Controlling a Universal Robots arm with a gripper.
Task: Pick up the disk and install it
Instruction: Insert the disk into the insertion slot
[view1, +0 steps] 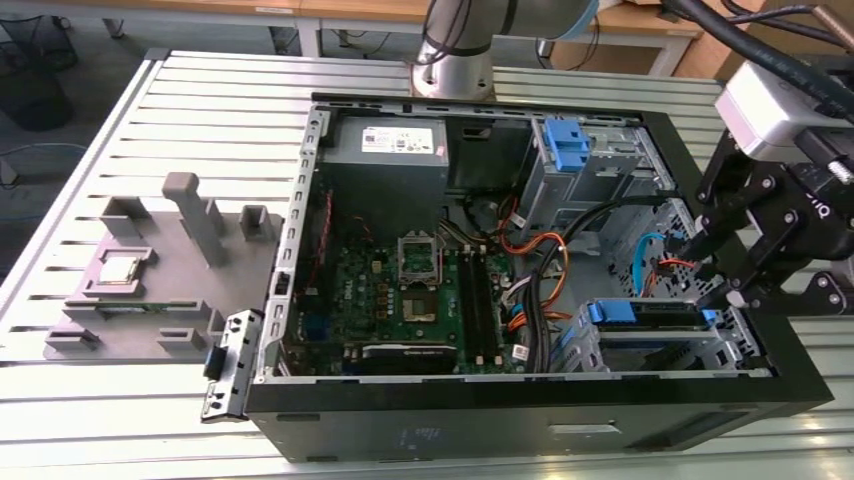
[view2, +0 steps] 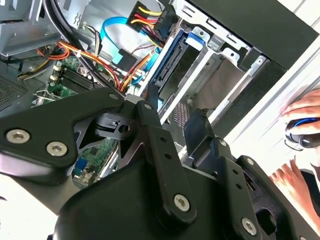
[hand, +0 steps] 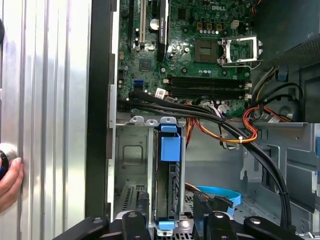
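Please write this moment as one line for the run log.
disk: inside drive bay | gripper: open, one finger each side of disk end, nothing held

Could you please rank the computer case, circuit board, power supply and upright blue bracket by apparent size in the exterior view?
Largest to smallest:
1. computer case
2. circuit board
3. power supply
4. blue bracket, clearly smallest
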